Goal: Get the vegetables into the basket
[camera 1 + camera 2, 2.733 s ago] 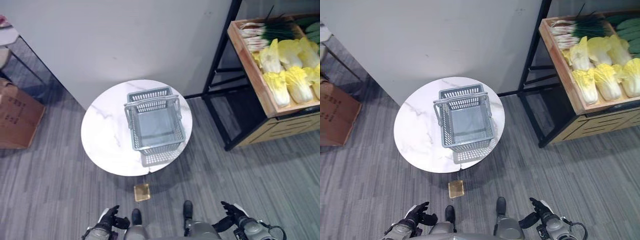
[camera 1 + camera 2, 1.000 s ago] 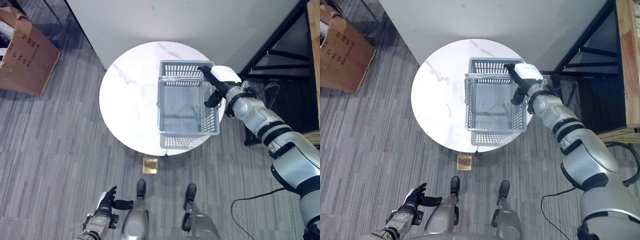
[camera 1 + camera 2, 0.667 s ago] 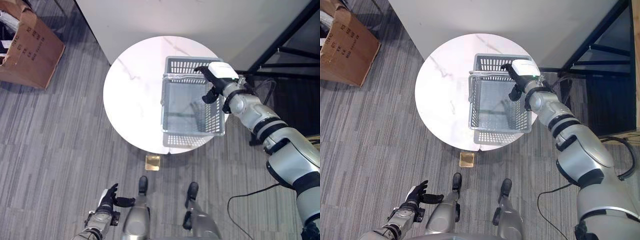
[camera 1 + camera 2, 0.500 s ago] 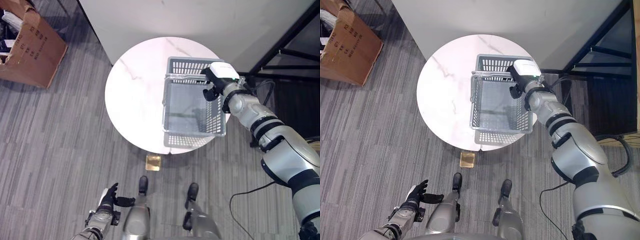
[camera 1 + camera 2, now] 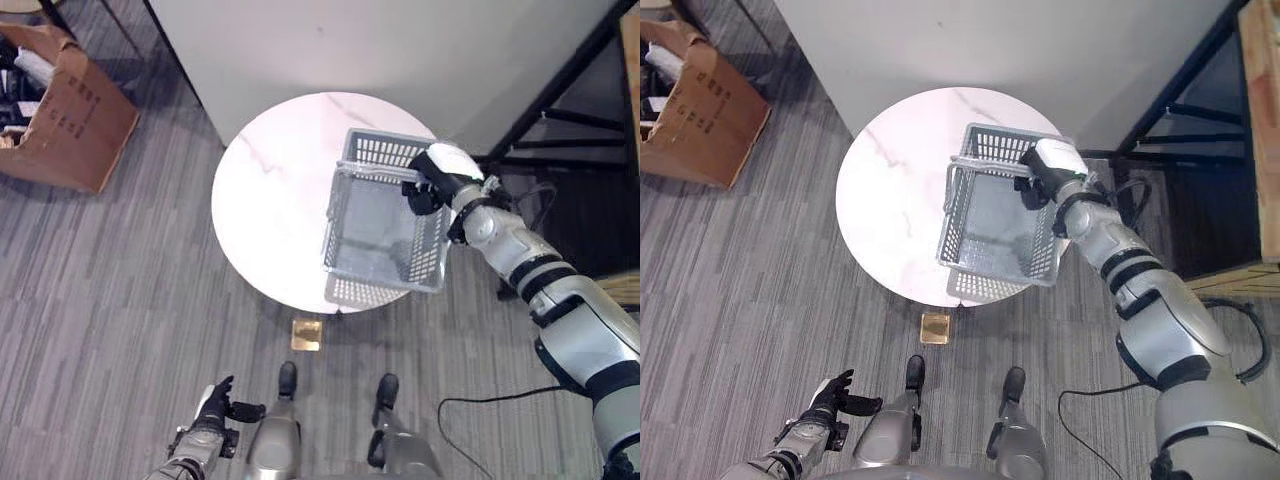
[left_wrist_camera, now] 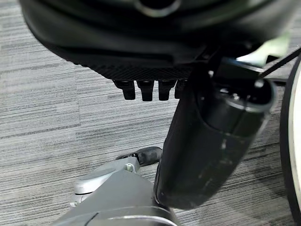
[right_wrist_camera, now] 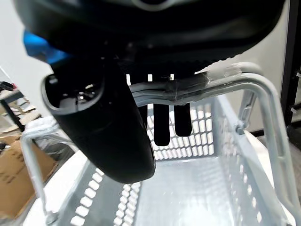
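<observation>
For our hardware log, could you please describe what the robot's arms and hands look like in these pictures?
The right arm is silver-grey, built of rounded segments with black bands at the joints. The right hand is dark with a white cover. The left hand is also dark, with black fingers and a silver-grey wrist behind it.

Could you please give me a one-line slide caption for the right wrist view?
The right hand curls round the handle of the empty grey basket above the white table.

Pale grey perforated basket with silver-grey handle. White table veined faintly in grey marble. Grey striped floor. Brown cardboard box. Black rack. White wall.
</observation>
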Tool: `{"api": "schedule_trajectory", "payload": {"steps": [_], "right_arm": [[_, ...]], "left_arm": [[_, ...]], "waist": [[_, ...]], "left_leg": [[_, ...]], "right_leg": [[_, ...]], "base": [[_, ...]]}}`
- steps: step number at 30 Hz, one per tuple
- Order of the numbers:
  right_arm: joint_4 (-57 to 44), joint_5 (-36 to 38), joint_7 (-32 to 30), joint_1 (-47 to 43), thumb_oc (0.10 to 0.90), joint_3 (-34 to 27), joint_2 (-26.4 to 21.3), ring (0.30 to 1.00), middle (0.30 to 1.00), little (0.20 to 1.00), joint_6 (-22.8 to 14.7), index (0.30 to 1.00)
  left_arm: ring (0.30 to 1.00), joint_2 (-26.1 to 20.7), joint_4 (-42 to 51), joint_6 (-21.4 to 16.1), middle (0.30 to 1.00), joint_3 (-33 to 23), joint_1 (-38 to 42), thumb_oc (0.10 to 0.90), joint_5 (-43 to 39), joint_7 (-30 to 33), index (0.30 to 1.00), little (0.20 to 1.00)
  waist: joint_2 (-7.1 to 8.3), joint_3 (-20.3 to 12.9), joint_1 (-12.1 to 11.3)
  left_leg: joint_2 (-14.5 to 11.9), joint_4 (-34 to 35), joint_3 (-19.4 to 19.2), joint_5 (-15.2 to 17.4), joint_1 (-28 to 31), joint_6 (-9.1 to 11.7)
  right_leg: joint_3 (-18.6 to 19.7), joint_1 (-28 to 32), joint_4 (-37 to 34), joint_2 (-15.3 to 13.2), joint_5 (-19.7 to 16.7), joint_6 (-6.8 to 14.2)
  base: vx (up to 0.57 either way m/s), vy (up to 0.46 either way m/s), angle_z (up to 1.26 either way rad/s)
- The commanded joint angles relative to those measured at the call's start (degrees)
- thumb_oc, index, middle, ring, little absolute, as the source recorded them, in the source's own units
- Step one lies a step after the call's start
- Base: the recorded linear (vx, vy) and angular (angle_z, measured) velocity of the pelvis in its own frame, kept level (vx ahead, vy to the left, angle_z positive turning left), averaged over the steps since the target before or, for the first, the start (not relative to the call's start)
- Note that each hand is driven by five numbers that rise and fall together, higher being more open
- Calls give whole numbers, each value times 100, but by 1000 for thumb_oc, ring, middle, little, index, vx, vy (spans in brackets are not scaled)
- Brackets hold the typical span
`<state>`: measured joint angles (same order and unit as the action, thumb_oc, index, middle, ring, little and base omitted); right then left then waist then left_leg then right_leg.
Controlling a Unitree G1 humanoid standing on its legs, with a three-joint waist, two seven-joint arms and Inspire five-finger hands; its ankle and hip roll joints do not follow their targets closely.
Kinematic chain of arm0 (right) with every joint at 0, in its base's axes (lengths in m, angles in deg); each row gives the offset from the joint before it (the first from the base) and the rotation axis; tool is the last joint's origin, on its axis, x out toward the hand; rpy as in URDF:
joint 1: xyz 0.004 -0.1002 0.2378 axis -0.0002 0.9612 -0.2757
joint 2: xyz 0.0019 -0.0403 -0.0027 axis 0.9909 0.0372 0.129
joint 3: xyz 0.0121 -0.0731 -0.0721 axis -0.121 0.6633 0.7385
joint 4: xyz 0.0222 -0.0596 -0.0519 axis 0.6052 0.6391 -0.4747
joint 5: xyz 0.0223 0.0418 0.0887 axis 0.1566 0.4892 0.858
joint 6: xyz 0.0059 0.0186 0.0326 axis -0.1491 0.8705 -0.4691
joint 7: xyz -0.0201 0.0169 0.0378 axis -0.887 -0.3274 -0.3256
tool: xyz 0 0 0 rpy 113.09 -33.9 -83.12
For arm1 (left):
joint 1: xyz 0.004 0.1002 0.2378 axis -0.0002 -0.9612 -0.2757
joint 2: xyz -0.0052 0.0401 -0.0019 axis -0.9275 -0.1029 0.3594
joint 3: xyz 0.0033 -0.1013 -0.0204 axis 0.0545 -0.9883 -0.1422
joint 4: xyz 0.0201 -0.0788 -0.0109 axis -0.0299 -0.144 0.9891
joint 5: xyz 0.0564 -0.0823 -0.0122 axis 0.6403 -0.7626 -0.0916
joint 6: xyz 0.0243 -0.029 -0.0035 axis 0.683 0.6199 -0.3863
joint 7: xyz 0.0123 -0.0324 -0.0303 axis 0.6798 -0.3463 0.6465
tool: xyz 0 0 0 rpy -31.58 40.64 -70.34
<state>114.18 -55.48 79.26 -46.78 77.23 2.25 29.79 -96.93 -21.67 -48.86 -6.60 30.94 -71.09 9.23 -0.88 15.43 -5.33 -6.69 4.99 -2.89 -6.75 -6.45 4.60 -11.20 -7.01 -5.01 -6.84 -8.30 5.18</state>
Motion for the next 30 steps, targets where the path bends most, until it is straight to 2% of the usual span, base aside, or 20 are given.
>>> {"api": "schedule_trajectory", "payload": {"steps": [1,4,6,8,13,16,21,22,24,30], "right_arm": [[-514,740,-135,-411,400,-390,-232,300,300,300,-495,300],[-1361,1109,112,-25,400,-592,-452,300,300,300,-595,300],[-1536,1200,167,114,400,-690,-513,300,300,300,-618,300],[-2311,1509,406,533,400,-916,-774,300,300,300,-736,300],[-2967,1769,616,1106,400,-1246,-1026,300,300,300,-807,300],[-3281,1987,697,1634,400,-1620,-993,300,300,300,-863,300],[-3725,1695,722,2213,400,-1956,-1142,300,300,300,-905,300],[-4025,1290,745,2496,400,-2121,-1417,300,300,300,-940,300],[-4140,1146,737,2721,400,-2239,-1540,300,300,300,-975,300],[-4106,1031,631,3432,400,-2731,-1501,300,300,300,-1031,300]], "left_arm": [[1000,-153,-409,49,1000,126,-257,900,254,-98,1000,1000],[1000,-174,-446,83,1000,-43,-370,900,359,-178,1000,1000],[1000,-172,-459,97,1000,-78,-401,900,380,-193,1000,1000],[1000,-169,-476,143,1000,-219,-510,900,501,-285,1000,1000],[1000,-131,-485,174,1000,-351,-625,900,585,-350,1000,1000],[1000,-77,-500,182,1000,-449,-709,900,626,-388,1000,1000],[1000,-53,-513,206,1000,-572,-821,900,714,-436,1000,1000],[1000,-73,-508,196,1000,-694,-874,900,792,-407,1000,1000],[1000,-91,-507,187,1000,-740,-898,900,821,-394,1000,1000],[1000,-92,-488,148,1000,-819,-915,900,936,-378,1000,1000]], "waist": [[320,-333,100],[327,-430,180],[328,-457,197],[325,-554,264],[328,-678,339],[309,-732,396],[282,-798,435],[271,-833,473],[269,-852,494],[313,-850,606]], "left_leg": [[23,1,60,226,49,162],[6,1,17,248,157,174],[0,1,2,254,189,178],[-27,1,-34,259,275,201],[-44,1,-105,279,368,218],[-49,1,-148,289,424,212],[-64,1,-215,320,527,202],[-77,1,-246,340,583,193],[-91,1,-273,341,602,195],[-126,1,-394,364,682,176]], "right_leg": [[482,269,1,-388,219,476],[500,348,1,-374,234,468],[501,365,1,-372,239,467],[523,439,1,-350,263,467],[564,500,1,-326,283,475],[592,523,1,-317,288,482],[648,560,1,-308,288,487],[676,567,1,-301,277,495],[685,563,1,-290,272,495],[706,557,1,-284,232,530]], "base": [[24,0,-11],[17,2,-9],[6,-3,-9],[-6,-9,-9],[4,-5,-3],[-1,-1,-1],[9,-3,-13],[-6,-20,-18],[-7,-21,-10],[-8,5,-9]]}}
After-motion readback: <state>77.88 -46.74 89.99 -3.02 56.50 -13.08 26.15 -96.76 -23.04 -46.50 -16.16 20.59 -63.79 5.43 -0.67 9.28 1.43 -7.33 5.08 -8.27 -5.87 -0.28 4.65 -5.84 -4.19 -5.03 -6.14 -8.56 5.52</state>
